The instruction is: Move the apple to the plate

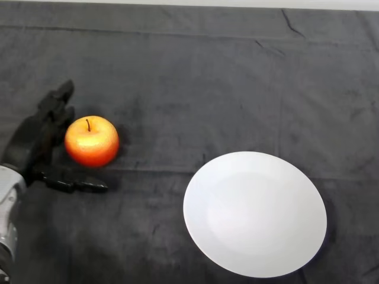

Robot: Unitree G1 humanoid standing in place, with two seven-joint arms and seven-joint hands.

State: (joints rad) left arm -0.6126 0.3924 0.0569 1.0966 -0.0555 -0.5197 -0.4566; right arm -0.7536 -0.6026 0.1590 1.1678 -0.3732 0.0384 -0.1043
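The apple (92,141) is round and glossy, orange-red shading to yellow round its stem hollow. It sits upright on the dark-clothed table (195,77), its short brown stem pointing up, at about nine o'clock in the view. The left hand (37,142) cups it from the nine o'clock side: the fingers (57,103) lie spread and fairly straight behind it, the thumb reaching below it, not closed round it. The white plate (254,213) lies well apart at the apple's four o'clock.
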